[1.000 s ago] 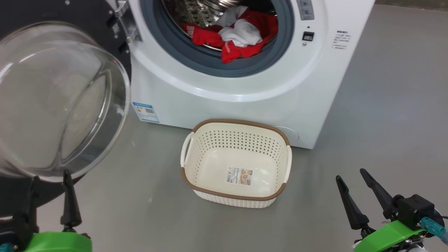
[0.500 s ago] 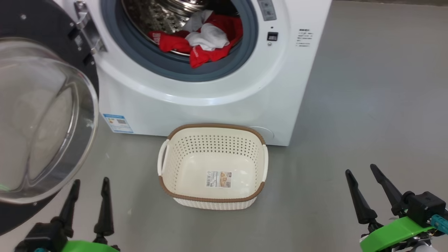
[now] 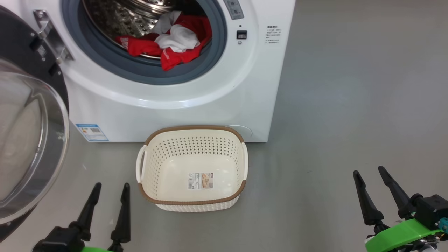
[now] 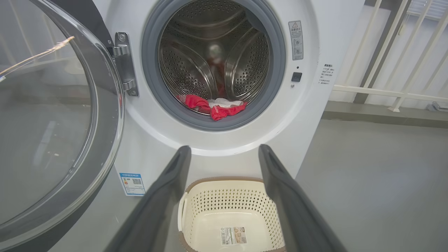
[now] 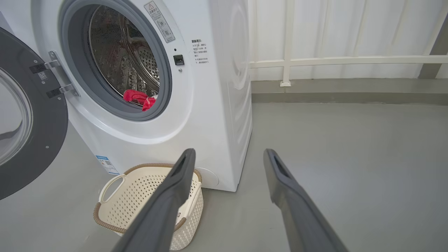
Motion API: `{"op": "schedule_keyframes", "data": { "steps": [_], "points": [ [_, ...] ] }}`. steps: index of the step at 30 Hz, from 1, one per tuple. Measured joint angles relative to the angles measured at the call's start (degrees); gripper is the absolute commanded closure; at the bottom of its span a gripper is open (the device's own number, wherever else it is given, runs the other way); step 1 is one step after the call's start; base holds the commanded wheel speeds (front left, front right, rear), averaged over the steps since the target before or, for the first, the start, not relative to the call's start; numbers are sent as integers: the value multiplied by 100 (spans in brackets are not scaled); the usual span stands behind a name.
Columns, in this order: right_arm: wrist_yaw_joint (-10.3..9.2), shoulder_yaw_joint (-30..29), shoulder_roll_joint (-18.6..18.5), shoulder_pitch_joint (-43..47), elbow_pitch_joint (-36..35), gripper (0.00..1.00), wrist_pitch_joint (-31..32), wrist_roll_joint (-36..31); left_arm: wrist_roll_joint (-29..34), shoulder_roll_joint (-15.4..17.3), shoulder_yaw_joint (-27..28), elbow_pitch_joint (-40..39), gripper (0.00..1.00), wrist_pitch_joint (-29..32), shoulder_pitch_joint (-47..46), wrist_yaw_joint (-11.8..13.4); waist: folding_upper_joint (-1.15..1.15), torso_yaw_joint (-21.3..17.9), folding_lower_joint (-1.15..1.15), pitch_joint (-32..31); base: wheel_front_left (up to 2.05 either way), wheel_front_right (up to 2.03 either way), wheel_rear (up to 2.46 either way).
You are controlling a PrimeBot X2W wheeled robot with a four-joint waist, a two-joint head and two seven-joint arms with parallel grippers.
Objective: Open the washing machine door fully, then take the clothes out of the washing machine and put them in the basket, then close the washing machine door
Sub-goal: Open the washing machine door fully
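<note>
One bundle, one clean reach

The clothes lie bunched at the mouth of the washing machine, 12 o'clock from the empty basket. The washing machine door hangs wide at 9 o'clock. Left gripper and right gripper are spread, holding nothing. Best to enter above the grey ring and pinch deep into the folds

warning triangle on washing machine, lettering illegible
</note>
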Motion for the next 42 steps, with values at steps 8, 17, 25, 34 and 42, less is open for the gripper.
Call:
{"op": "schedule_keyframes", "data": {
  "steps": [8,17,25,34,42],
  "points": [
    [0,-114,31,9,-9,0,0,4,-135,25,-234,-105,0,0,38,0,0,-206,0,8,0,0,0],
    [0,-172,48,97,-31,0,0,4,-220,131,-346,-197,0,0,133,0,0,-329,0,-1,0,0,0],
    [0,-242,57,97,-47,0,0,4,-208,133,-311,-330,0,0,134,0,0,-309,0,-2,0,0,0],
    [0,-247,57,97,-63,0,0,4,-194,131,-313,-337,0,0,138,0,0,-266,0,-15,0,0,0],
    [0,-222,57,97,-65,0,0,4,-201,132,-323,-390,0,0,138,0,0,-250,0,25,0,0,0]
  ]
}}
